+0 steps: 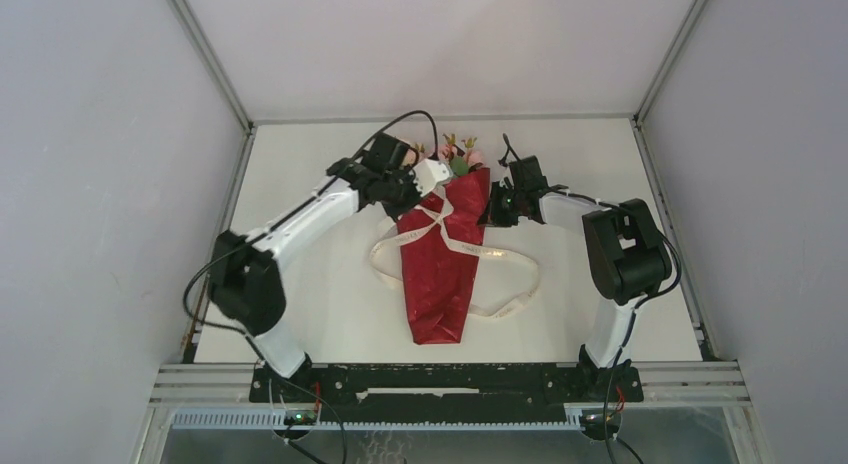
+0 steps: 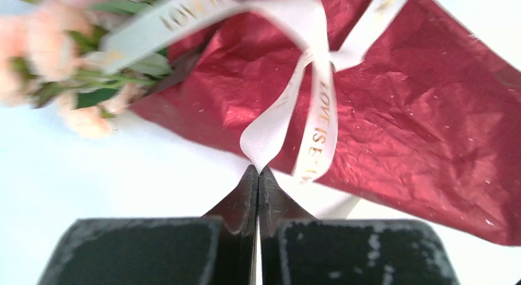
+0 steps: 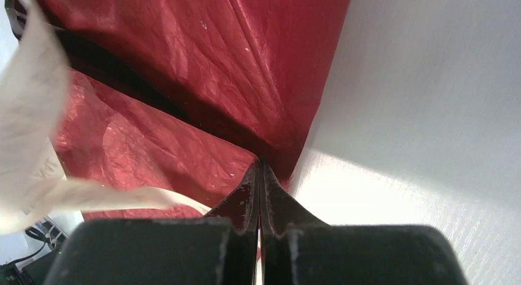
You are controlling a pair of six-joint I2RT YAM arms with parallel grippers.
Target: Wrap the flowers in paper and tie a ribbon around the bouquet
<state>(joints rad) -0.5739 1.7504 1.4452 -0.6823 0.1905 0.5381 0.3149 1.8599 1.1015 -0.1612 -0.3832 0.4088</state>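
Note:
The bouquet lies along the middle of the table, a tapered cone of deep red crinkly paper with pale-pink flowers at its far end. A cream ribbon with gold lettering crosses over the cone and loops out on both sides. My left gripper is at the cone's upper left edge, and the left wrist view shows it shut on a fold of the ribbon in front of the paper and flowers. My right gripper is at the cone's upper right edge, shut on the paper's rim, with the ribbon to its left.
The white table is closed in by grey walls on three sides, with metal rails along the corners. A black mounting bar carrying both arm bases runs along the near edge. A loose ribbon loop lies right of the cone's narrow end.

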